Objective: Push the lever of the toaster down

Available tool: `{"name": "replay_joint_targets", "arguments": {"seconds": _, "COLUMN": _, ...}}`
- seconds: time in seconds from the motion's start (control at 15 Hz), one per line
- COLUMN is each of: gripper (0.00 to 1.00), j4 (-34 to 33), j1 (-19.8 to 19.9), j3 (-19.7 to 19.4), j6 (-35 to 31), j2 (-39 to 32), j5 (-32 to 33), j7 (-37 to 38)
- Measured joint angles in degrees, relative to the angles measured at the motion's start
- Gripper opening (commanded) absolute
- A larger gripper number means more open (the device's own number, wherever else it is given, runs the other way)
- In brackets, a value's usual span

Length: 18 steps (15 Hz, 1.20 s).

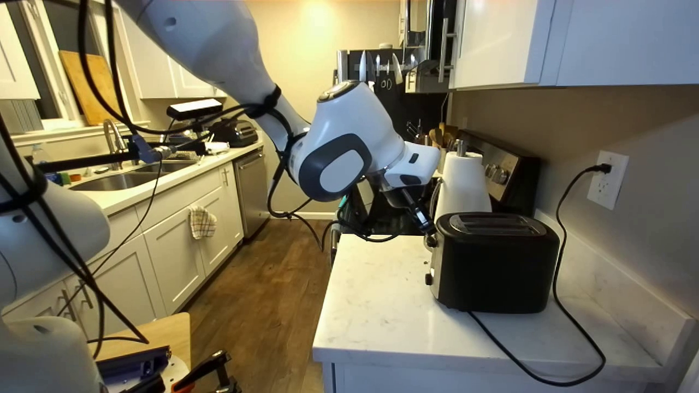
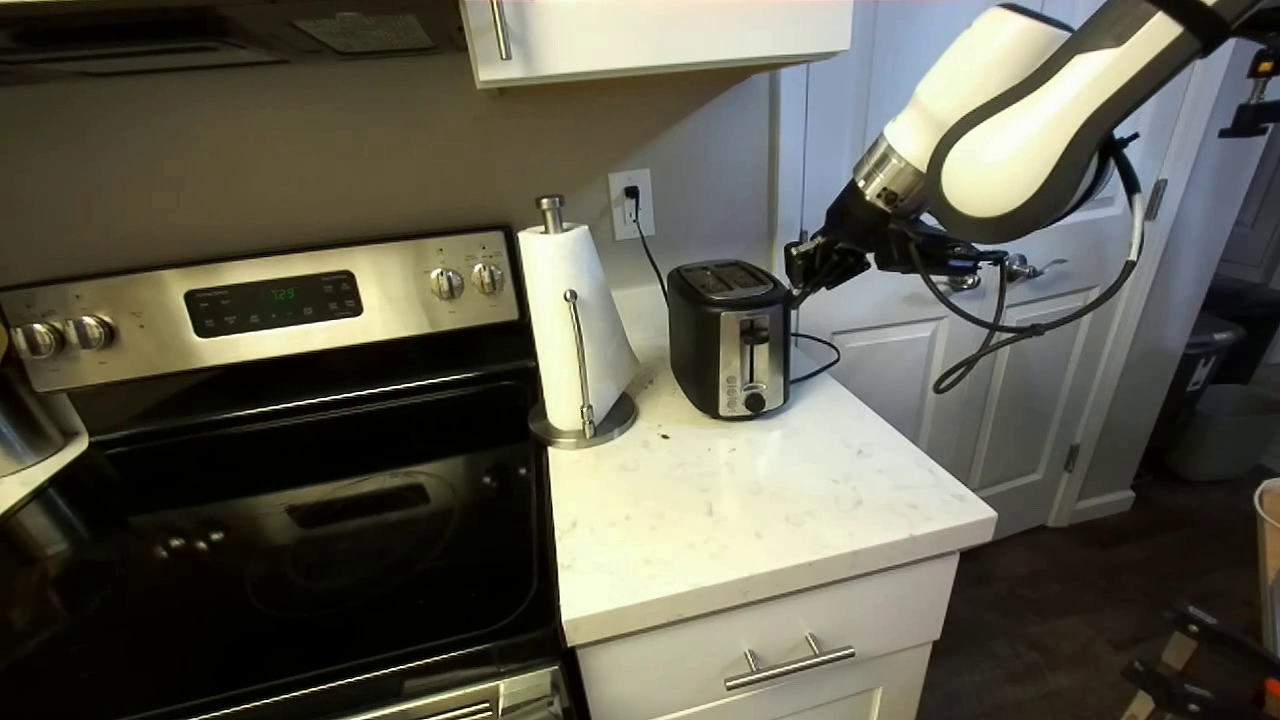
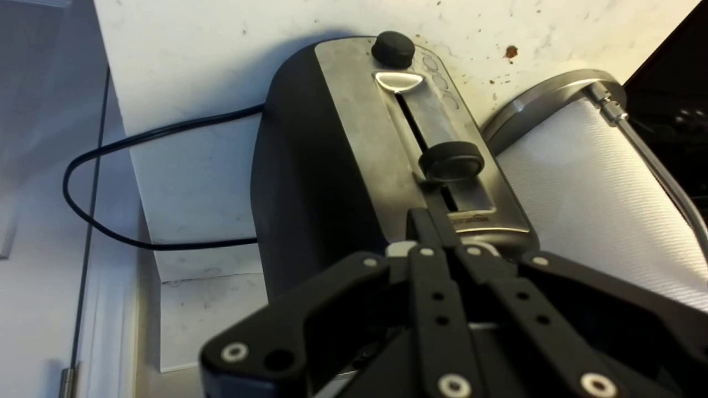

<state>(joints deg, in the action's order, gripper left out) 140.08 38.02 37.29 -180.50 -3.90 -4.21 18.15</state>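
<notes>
The black toaster (image 1: 497, 273) stands on the white counter and also shows in an exterior view (image 2: 695, 345) with its silvery end face in sight. In the wrist view the toaster (image 3: 310, 166) has its top toward the bottom of the picture. The dark lever (image 3: 452, 160) sits in the upper part of its slot; it also shows in an exterior view (image 2: 755, 335). My gripper (image 3: 431, 218) has its fingers together with nothing between them. Its tips are over the slot's upper end, just above the lever; I cannot tell whether they touch the toaster. The gripper also shows in an exterior view (image 1: 428, 226).
A paper towel roll (image 2: 575, 330) on a metal stand is close beside the toaster. The black power cord (image 1: 562, 262) runs to the wall outlet (image 1: 608, 177). The stove (image 2: 300, 530) adjoins the counter (image 2: 740, 500). White upper cabinets (image 1: 611, 49) hang above.
</notes>
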Motion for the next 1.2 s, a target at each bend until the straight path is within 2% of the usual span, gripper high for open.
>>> {"name": "replay_joint_targets", "arguments": {"seconds": 0.07, "gripper": 0.00, "j4": -0.6, "j1": -4.8, "j3": -4.6, "j6": -0.5, "j2": -0.9, "j5": -0.1, "j7": -0.3}}
{"name": "replay_joint_targets", "arguments": {"seconds": 0.13, "gripper": 0.00, "j4": -1.3, "j1": -7.0, "j3": -6.6, "j6": -0.9, "j2": -2.0, "j5": 0.6, "j7": -0.3}}
{"name": "replay_joint_targets", "arguments": {"seconds": 0.4, "gripper": 0.00, "j4": -4.3, "j1": -8.7, "j3": -7.2, "j6": -2.8, "j2": -6.2, "j5": 1.6, "j7": -0.3}}
{"name": "replay_joint_targets", "arguments": {"seconds": 0.47, "gripper": 0.26, "j4": -4.9, "j1": -9.1, "j3": -7.2, "j6": -2.8, "j2": -6.8, "j5": 1.6, "j7": -0.3}}
{"name": "replay_joint_targets", "arguments": {"seconds": 0.53, "gripper": 0.03, "j4": -5.4, "j1": -9.4, "j3": -7.2, "j6": -2.8, "j2": -7.4, "j5": 1.6, "j7": -0.3}}
{"name": "replay_joint_targets", "arguments": {"seconds": 0.8, "gripper": 0.26, "j4": -5.7, "j1": -9.7, "j3": -7.1, "j6": -2.8, "j2": -7.8, "j5": 1.6, "j7": -0.3}}
{"name": "replay_joint_targets", "arguments": {"seconds": 1.0, "gripper": 0.26, "j4": -5.7, "j1": -9.7, "j3": -7.1, "j6": -2.8, "j2": -7.8, "j5": 1.6, "j7": -0.3}}
{"name": "replay_joint_targets", "arguments": {"seconds": 1.13, "gripper": 0.04, "j4": -5.7, "j1": -9.7, "j3": -7.1, "j6": -2.8, "j2": -7.8, "j5": 1.6, "j7": -0.3}}
{"name": "replay_joint_targets", "arguments": {"seconds": 1.2, "gripper": 0.00, "j4": -5.7, "j1": -9.7, "j3": -7.1, "j6": -2.8, "j2": -7.8, "j5": 1.6, "j7": -0.3}}
